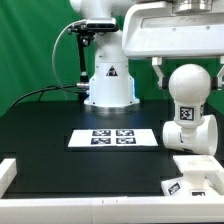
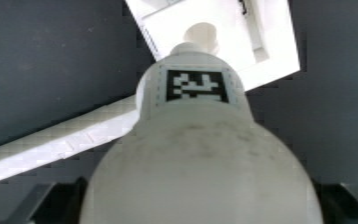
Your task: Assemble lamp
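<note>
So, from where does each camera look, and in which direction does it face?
Exterior view: off the arm, looking across the black table at the arm's pedestal; it shows the marker board and the gripper closed on the bulb.
Wrist view: on the wrist, looking along the bulb towards the white base; only the dark fingers show.
Shared: the bulb with its tag, and the base.
</note>
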`<move>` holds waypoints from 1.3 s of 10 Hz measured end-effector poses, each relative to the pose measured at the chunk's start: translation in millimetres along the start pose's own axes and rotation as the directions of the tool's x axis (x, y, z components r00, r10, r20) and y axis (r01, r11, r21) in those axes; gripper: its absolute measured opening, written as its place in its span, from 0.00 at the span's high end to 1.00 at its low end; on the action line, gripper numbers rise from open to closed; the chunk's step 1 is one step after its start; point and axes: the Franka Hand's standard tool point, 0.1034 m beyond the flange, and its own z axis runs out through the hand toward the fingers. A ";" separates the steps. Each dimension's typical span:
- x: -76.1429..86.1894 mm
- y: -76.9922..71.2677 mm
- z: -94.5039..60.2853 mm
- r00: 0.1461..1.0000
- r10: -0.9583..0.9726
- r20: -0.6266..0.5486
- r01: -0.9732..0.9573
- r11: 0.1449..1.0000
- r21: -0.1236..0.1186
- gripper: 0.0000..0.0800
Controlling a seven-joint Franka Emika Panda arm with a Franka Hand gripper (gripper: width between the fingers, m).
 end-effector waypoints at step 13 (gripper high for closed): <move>-8.1 -13.7 24.4 0.990 -0.134 -0.052 0.135 0.991 0.019 0.28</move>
